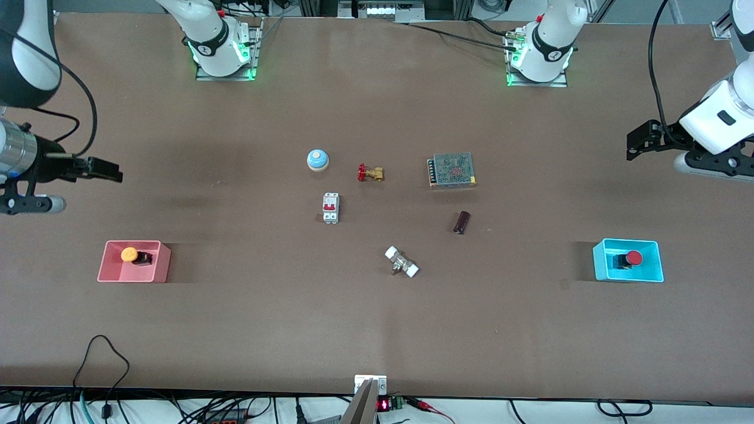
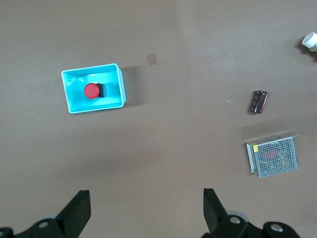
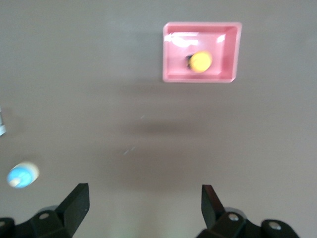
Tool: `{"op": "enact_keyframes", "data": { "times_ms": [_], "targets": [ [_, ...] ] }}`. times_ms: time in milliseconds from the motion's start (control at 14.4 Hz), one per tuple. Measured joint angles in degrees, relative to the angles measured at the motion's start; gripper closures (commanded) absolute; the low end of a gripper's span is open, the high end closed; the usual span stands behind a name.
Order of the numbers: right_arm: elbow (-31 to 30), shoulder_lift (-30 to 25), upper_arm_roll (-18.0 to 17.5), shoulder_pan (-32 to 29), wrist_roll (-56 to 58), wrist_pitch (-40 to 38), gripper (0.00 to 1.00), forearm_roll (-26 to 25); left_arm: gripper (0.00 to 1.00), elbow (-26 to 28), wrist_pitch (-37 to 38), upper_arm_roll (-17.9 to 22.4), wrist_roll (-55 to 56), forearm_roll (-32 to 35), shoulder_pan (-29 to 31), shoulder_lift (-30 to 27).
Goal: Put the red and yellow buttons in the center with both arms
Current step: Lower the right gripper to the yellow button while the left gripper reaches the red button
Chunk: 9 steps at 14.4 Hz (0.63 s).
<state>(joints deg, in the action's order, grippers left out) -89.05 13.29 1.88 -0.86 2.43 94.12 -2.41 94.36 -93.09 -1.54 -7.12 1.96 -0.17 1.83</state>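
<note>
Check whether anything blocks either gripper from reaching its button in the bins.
Nothing visible does. The red button lies alone in the open-topped blue bin, the yellow button alone in the pink bin. The left gripper and right gripper hang open over bare table, with only the bin walls around the buttons.
</note>
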Motion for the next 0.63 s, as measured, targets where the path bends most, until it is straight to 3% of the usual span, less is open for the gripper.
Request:
{"op": "enact_keyframes", "data": {
  "times_ms": [418, 627],
  "targets": [
    [-0.3, 7.2, 0.2, -1.9, 0.4, 10.0, 0.0, -2.6, 0.0, -4.6, -0.4, 0.5, 0.8, 0.0, 1.3, 9.2],
    [-0.5, 12.0, 0.3, -4.1, 3.3, 17.3, 0.0, -2.6, 0.0, -10.7, -1.8, 0.8, 0.8, 0.0, 3.8, 18.0]
  ]
}}
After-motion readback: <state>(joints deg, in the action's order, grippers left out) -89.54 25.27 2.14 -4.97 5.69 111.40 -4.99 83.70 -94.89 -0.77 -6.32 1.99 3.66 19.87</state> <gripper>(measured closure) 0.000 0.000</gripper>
